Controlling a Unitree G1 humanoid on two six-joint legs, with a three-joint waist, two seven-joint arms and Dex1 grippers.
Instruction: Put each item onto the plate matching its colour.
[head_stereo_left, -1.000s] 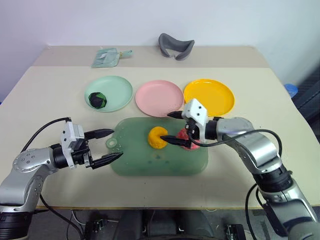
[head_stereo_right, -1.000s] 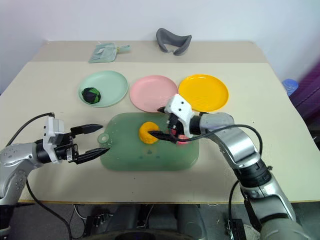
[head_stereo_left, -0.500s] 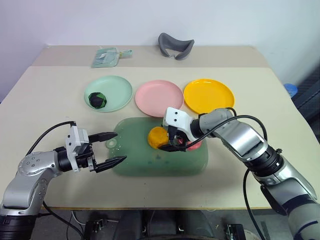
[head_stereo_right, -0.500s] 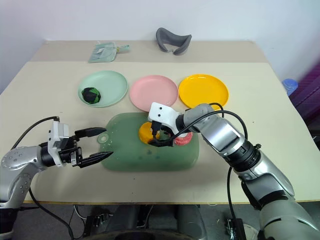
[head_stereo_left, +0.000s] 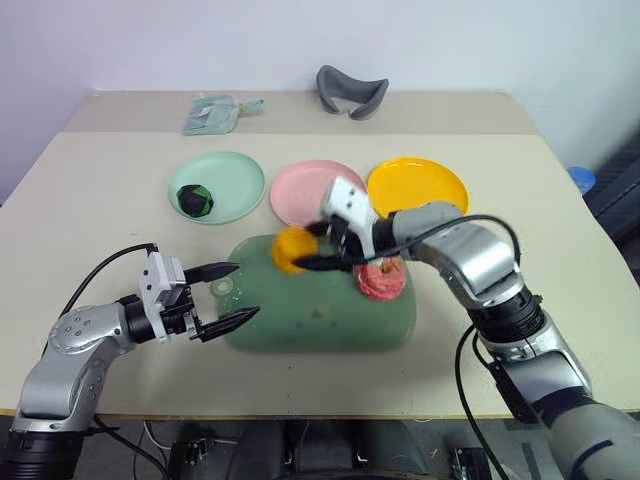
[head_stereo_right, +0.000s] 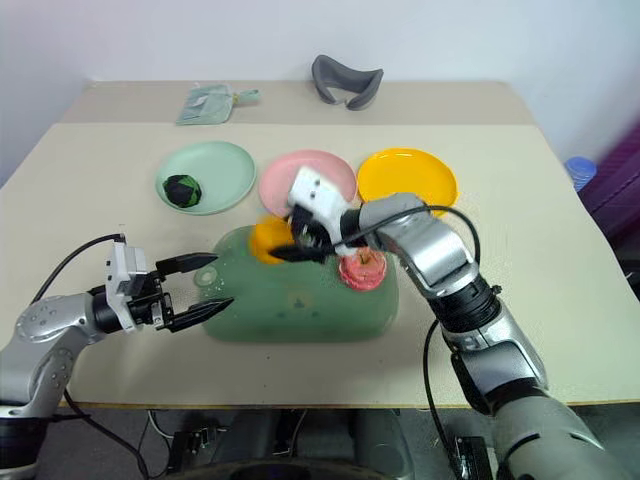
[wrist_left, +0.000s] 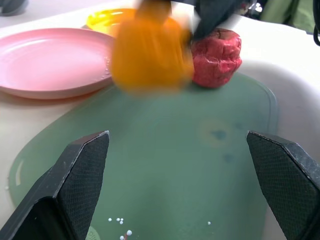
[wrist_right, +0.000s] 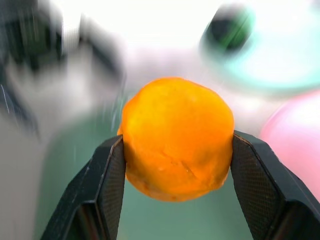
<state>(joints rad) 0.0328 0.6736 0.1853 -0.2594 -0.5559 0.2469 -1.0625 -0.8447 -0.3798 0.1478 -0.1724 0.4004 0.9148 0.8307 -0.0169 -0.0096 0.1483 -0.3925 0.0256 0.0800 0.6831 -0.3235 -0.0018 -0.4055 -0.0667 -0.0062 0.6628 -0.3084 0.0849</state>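
My right gripper (head_stereo_left: 305, 248) is shut on the orange fruit (head_stereo_left: 290, 248) and holds it just above the far left part of the green tray (head_stereo_left: 320, 322). Its fingers (wrist_right: 107, 185) press the fruit (wrist_right: 176, 137) from both sides. On the tray's right part sits the pink-red apple (head_stereo_left: 381, 281). The dark green-black ball (head_stereo_left: 195, 199) lies on the mint plate (head_stereo_left: 238, 178). The pink plate (head_stereo_left: 300, 200) and the yellow-orange plate (head_stereo_left: 425, 192) are bare. By the tray's left edge my left gripper (head_stereo_left: 243, 290) hovers open and holds nothing.
A grey curved object (head_stereo_left: 352, 92) and a greenish packet (head_stereo_left: 212, 113) lie at the table's far edge. A blue thing (head_stereo_left: 582, 180) shows past the right edge. Cables trail from both arms.
My right gripper has shut on the orange fruit and lifted it off the tray, up and to the left. The apple stays put. The left gripper has kept still.
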